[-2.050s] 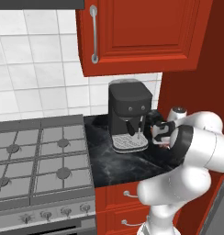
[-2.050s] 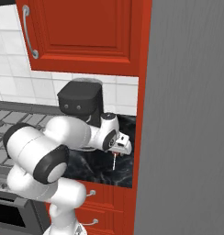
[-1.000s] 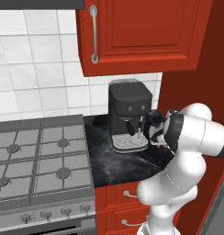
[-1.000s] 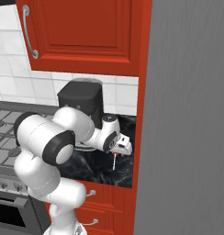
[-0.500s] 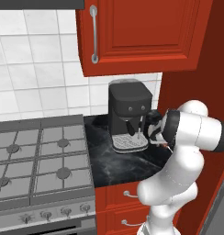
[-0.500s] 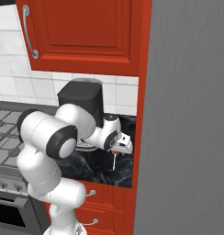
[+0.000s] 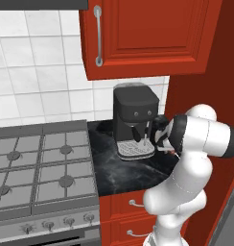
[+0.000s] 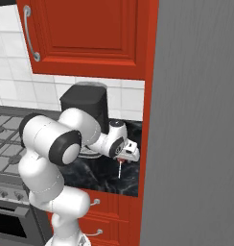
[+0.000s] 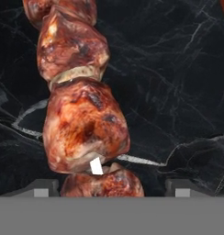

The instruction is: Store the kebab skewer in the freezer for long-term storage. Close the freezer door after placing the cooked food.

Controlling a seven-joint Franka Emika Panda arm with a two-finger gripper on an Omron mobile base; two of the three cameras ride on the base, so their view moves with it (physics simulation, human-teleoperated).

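Note:
The kebab skewer (image 9: 84, 124) lies on the black marble counter (image 9: 178, 69), its reddish-brown meat chunks running up the hand view. In the right base view its thin pale stick (image 8: 119, 170) pokes out below the hand toward the counter's front. My gripper (image 9: 111, 187) is down over the skewer, one fingertip on each side of the lowest chunk. The left fingertip is almost at the meat, and a gap shows on the right. The same gripper (image 8: 123, 156) hovers low at the counter's right end. The freezer's inside is out of view.
A black coffee machine (image 7: 134, 120) stands just behind and left of the hand. A gas stove (image 7: 37, 168) lies to the left, with red wall cabinets (image 7: 147, 38) overhead. A tall flat grey refrigerator panel (image 8: 200, 120) rises close on the right, beside a red side wall (image 8: 148, 120).
The hand stays over the skewer while the arm's elbow has swung. The fingers are still wide open around the meat.

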